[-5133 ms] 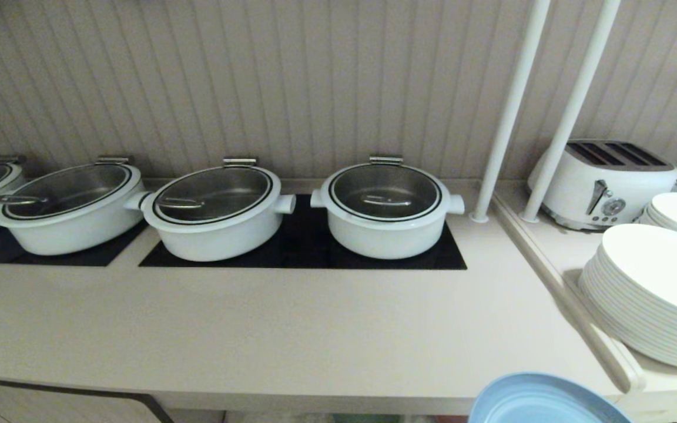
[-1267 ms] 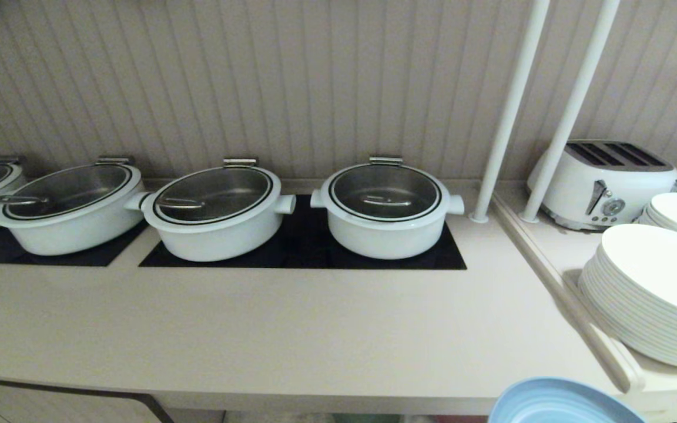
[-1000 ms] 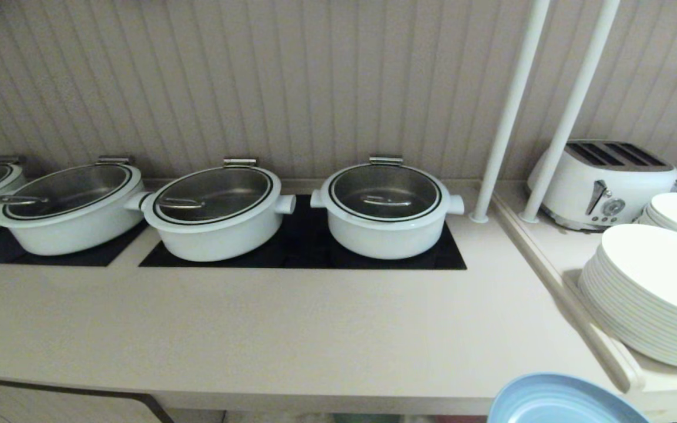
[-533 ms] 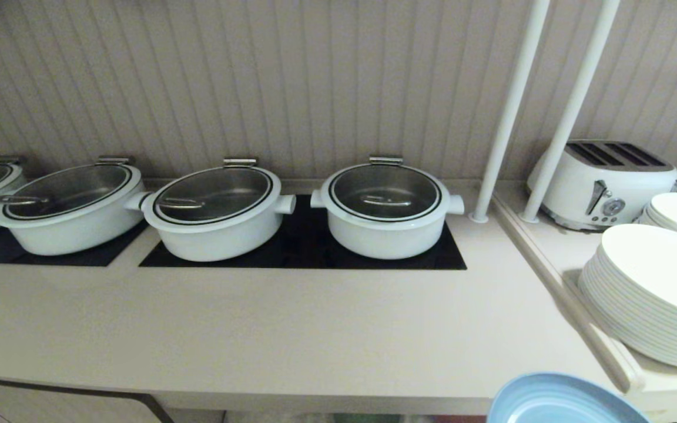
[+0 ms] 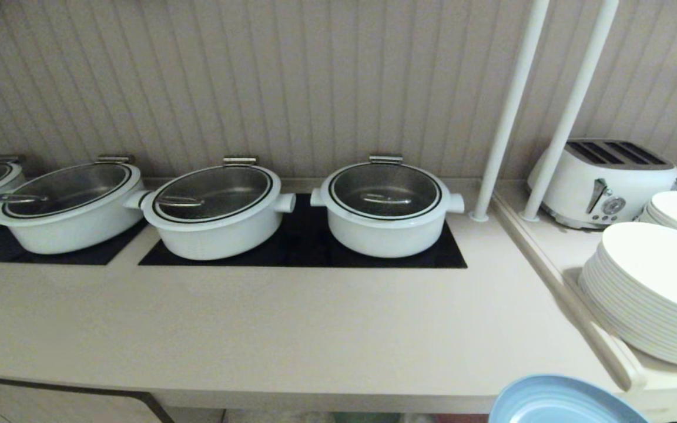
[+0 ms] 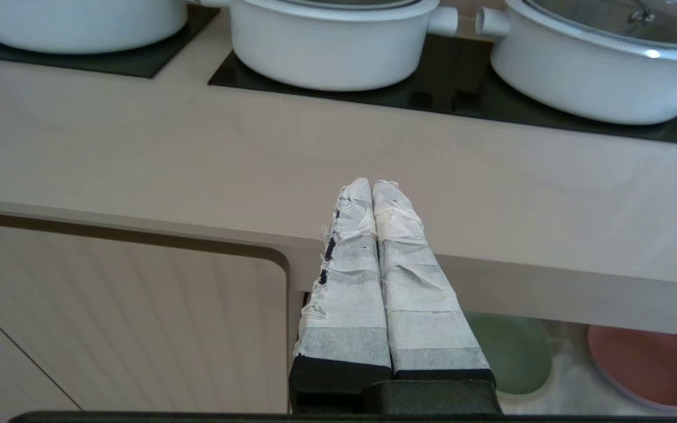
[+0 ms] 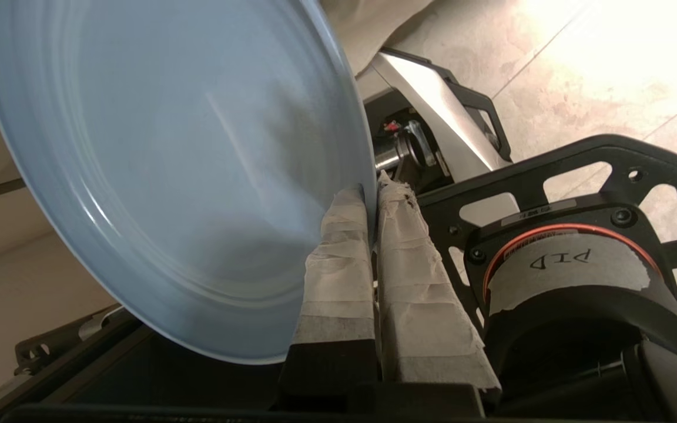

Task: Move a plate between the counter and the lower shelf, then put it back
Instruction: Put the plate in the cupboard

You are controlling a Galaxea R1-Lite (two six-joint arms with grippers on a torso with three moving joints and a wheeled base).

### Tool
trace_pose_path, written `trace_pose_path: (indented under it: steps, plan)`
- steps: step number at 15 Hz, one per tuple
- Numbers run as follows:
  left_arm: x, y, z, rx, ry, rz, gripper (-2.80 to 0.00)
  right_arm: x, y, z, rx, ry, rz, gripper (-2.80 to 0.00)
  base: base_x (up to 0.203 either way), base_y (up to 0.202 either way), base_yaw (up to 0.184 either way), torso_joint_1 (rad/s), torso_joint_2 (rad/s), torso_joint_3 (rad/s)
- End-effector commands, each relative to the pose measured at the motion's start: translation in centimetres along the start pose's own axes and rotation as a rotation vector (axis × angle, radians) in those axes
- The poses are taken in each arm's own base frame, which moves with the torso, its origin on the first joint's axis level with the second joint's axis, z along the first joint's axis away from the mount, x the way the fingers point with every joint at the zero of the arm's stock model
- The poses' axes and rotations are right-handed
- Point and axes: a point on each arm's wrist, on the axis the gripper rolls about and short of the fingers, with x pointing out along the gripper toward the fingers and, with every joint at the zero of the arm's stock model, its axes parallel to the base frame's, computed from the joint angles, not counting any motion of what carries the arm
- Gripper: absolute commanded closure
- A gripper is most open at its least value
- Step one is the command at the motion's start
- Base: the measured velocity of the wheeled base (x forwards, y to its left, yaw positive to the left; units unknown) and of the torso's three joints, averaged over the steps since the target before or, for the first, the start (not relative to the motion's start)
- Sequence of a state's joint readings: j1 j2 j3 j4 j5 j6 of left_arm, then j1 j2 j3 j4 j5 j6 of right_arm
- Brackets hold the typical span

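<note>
The plate (image 7: 156,176) is small, round, light blue and glossy, with a raised rim and faint concentric rings across its face. The right gripper (image 7: 372,197) is clamped on the plate's rim, its tape-wrapped fingers (image 7: 338,264) pressed together with the edge between them. In the head view the plate (image 5: 562,402) shows only as an arc at the lower right, in front of and below the front edge of the counter (image 5: 291,329), touching neither it nor anything else visible.

Compared with the earlier head frames, the plate occupies nearly the same place at the lower right; five seconds ago it sat slightly further left. The whole scene has shifted very slightly, which is camera movement; the pots and stacks keep their places.

The left gripper (image 6: 372,188) hangs in front of the counter edge, its taped fingers closed against each other and holding nothing. Below it, in the lower shelf (image 6: 573,382), a green plate (image 6: 515,352) and a pink plate (image 6: 647,364) lie side by side on a white cloth lining.

The counter is a smooth beige worktop with black cooktop panels (image 5: 303,247) set into it, carrying white pots (image 5: 385,211) with glass lids. A ribbed beige wall stands behind. On the side surface to the right are a white toaster (image 5: 603,182), stacks of white plates (image 5: 650,294) and two white poles (image 5: 509,111).
</note>
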State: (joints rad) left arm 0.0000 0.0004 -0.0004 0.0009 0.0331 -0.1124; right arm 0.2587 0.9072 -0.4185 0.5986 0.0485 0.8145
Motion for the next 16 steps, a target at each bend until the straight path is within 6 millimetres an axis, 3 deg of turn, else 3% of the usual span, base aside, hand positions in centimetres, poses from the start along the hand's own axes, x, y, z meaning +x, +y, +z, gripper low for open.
trace_pose_path:
  steps: [1, 16]
  plan:
    - [0.00, 0.00, 0.00, -0.001, -0.001, 0.001, 0.00, 0.02, 0.00, 0.00, 0.006, 0.004, -0.003, 0.00, 0.000, 0.000, 0.000, -0.065, 0.15, 0.071]
    - [0.00, 0.00, 0.00, -0.001, -0.001, 0.001, 0.00, 0.01, -0.04, -0.05, 0.006, 0.004, -0.002, 0.00, 0.000, 0.000, 0.000, -0.116, 0.24, 0.121]
